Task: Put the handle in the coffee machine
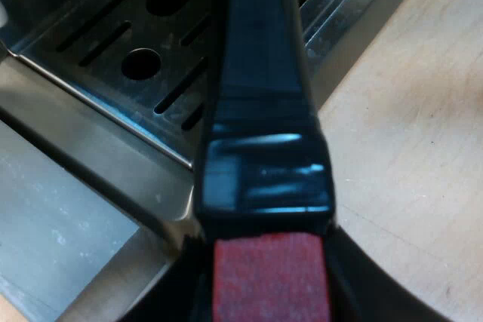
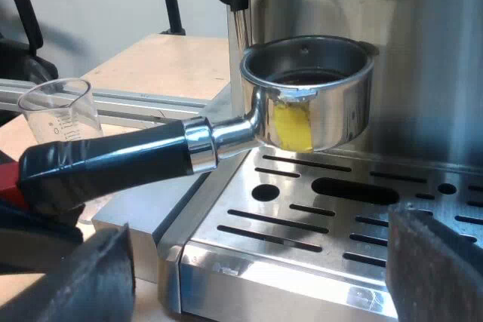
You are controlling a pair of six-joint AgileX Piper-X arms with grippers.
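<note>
Bright, even light comes from above. The glossy black handle [image 1: 260, 73] carries pale bluish glare bands near its red end. The steel drip tray [image 2: 219, 262] gleams with soft highlights, its slots dark, and the pale desk [image 1: 407, 148] is evenly lit.

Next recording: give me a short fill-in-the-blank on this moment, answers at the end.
The left end effector is shut on the handle's ____ end. The right end effector's fingers stand ____. The metal holder hangs over the drip tray, not yet ____ into the espresso machine. The measuring glass looks ____ of liquid.
Missing: red; open; locked; empty.
</note>
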